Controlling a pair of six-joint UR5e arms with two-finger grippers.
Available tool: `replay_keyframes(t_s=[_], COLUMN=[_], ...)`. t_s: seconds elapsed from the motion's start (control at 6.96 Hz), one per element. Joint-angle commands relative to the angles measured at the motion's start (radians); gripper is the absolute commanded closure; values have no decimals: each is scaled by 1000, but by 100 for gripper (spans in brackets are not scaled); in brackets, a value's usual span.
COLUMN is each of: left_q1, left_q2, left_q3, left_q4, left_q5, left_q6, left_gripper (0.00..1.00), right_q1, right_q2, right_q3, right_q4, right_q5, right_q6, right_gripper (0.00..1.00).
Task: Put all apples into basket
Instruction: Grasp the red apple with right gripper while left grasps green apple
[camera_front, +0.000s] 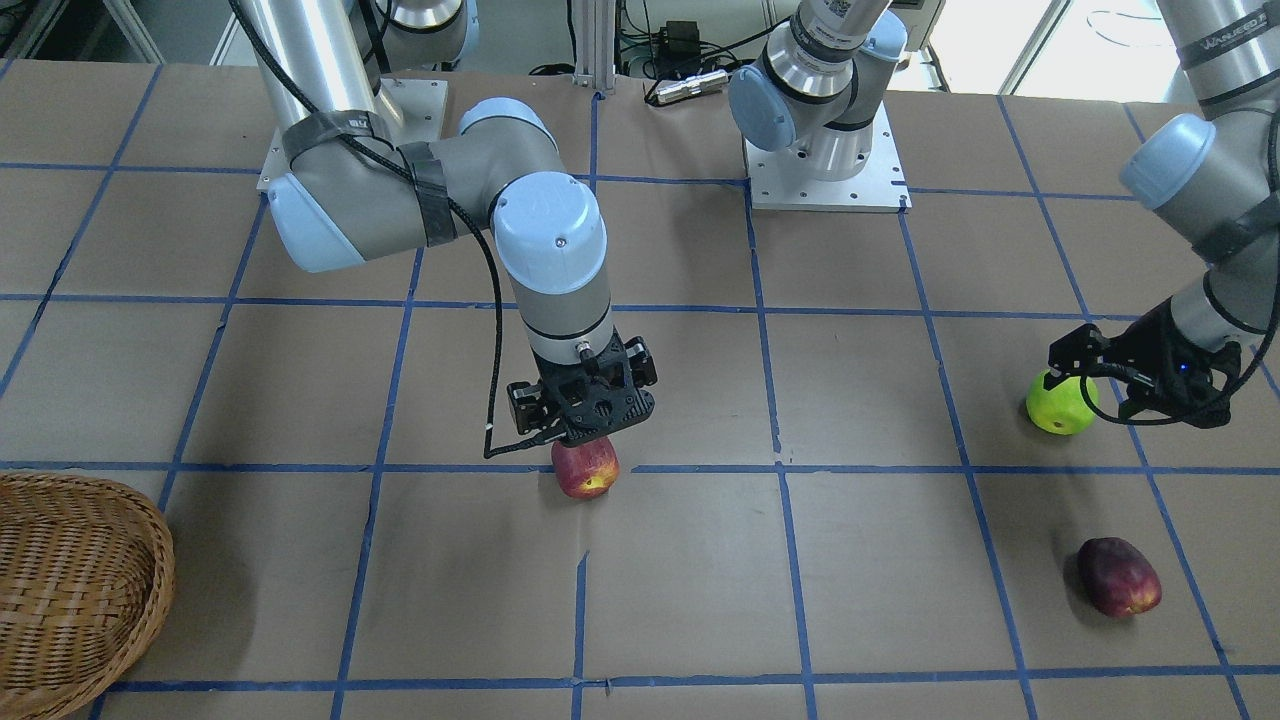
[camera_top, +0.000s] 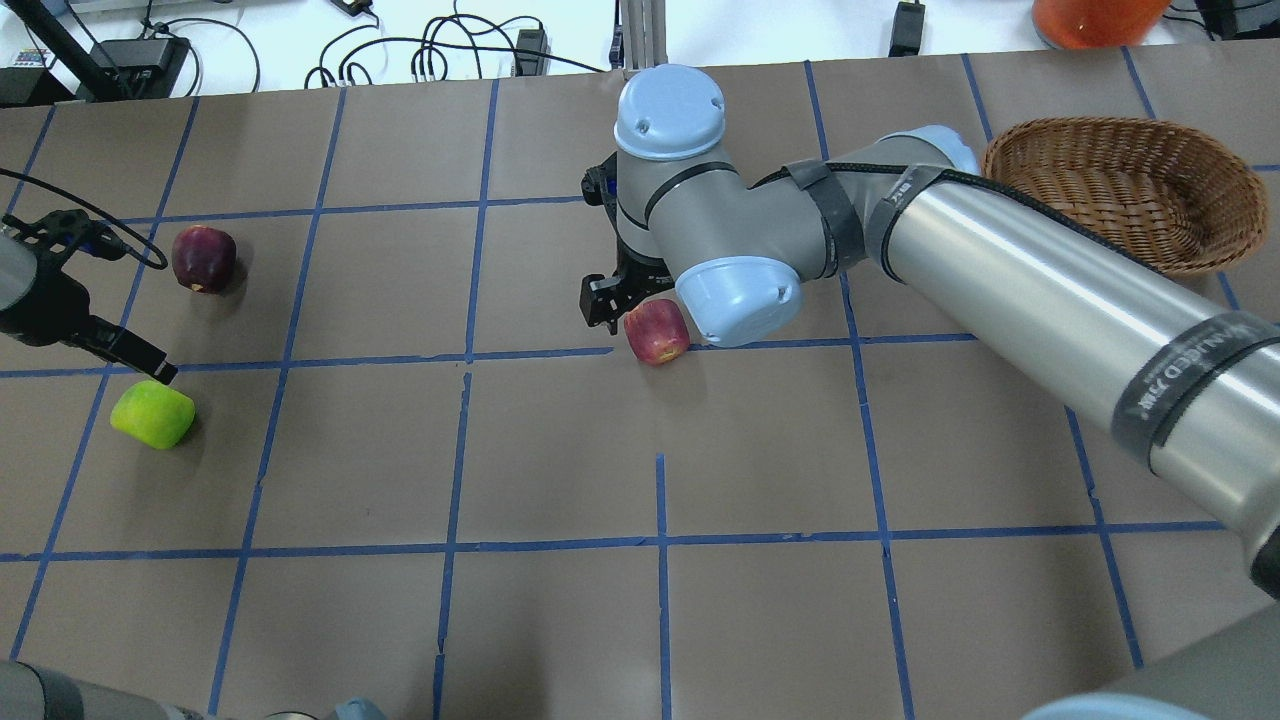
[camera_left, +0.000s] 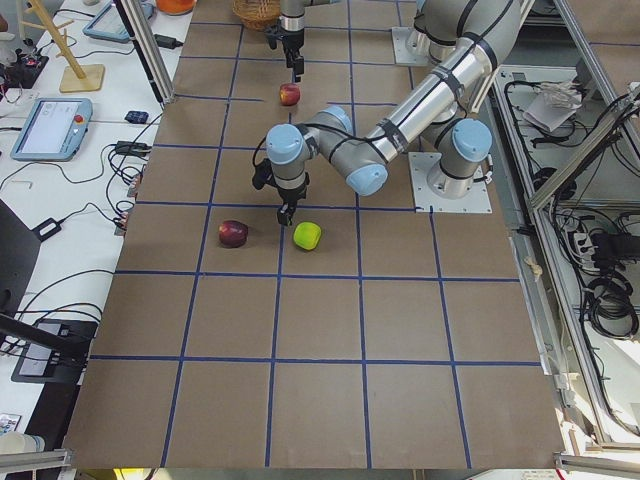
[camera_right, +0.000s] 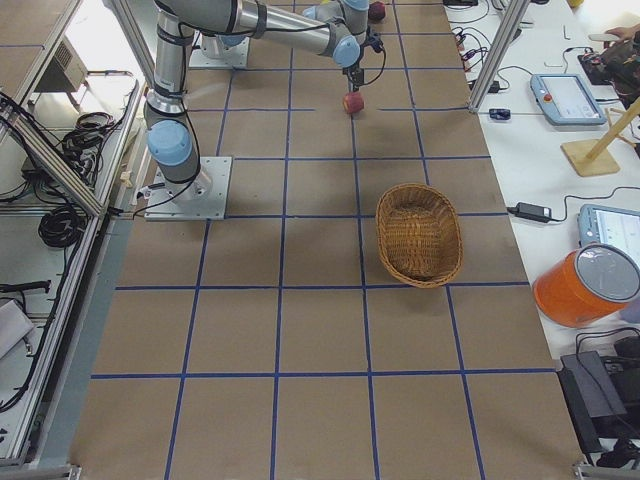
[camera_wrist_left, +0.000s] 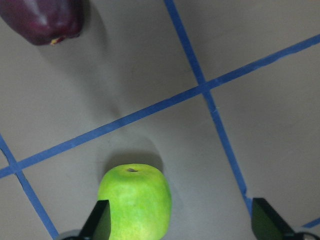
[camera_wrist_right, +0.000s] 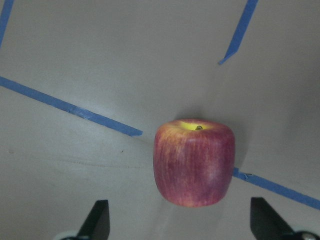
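The red apple (camera_wrist_right: 195, 162) with a yellow patch rests on the table (camera_front: 700, 560). My right gripper (camera_wrist_right: 180, 223) is open just above it, one finger on each side; it also shows in the front view (camera_front: 585, 430). The lime green apple (camera_wrist_left: 135, 200) lies on the table. My left gripper (camera_wrist_left: 182, 223) is open over it, with the apple close to one finger (camera_wrist_left: 100, 222) and off centre. The dark maroon apple (camera_front: 1118, 577) lies apart on the table. The wicker basket (camera_top: 1120, 190) stands empty at the table's right end.
Blue tape lines grid the brown table. The right arm's long link (camera_top: 1050, 310) stretches over the table beside the basket. An orange container (camera_right: 585, 285) and tablets stand off the table's far side.
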Motion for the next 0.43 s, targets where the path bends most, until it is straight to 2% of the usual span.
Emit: replay_keyframes(t_s=[0.0, 0.14, 0.29], left_q1=[9, 9, 9], left_q2=[-69, -84, -92], left_q3=[-62, -61, -70], left_q4=[124, 123, 118], left_q5=[80, 126, 132], left_q6=[7, 2, -1], left_gripper=[0, 0, 0], right_q1=[6, 6, 6], right_q2=[46, 52, 75], right_q3=[2, 2, 3], right_q4=[-20, -20, -24], right_q5=[1, -11, -11], right_q6=[-2, -5, -6], right_gripper=[0, 0, 0])
